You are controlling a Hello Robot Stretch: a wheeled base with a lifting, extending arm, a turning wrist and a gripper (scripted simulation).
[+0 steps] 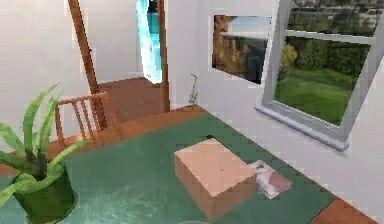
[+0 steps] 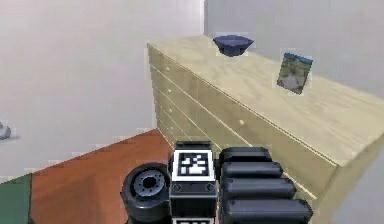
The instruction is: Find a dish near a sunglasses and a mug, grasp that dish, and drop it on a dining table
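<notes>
Where dresser (image 2: 250,110) top ends, dark bowl (image 2: 232,43) sits.

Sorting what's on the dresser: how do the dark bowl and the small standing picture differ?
The dark blue round bowl is low and wide; the small blue-green rectangular picture stands flat and upright. The bowl is plain-coloured, the picture multicoloured. Both rest on the pale wooden dresser.

The forward view's lower half is a green surface (image 1: 120,165) edged in brown wood, with a tan box (image 1: 215,175) at centre and a green-leaved plant (image 1: 30,150) lower left. In the arm side view, the dresser (image 2: 240,110) is pale wood, the bowl (image 2: 232,43) dark blue, the floor (image 2: 90,180) reddish-brown, the square marker (image 2: 193,165) white with black marks.
</notes>
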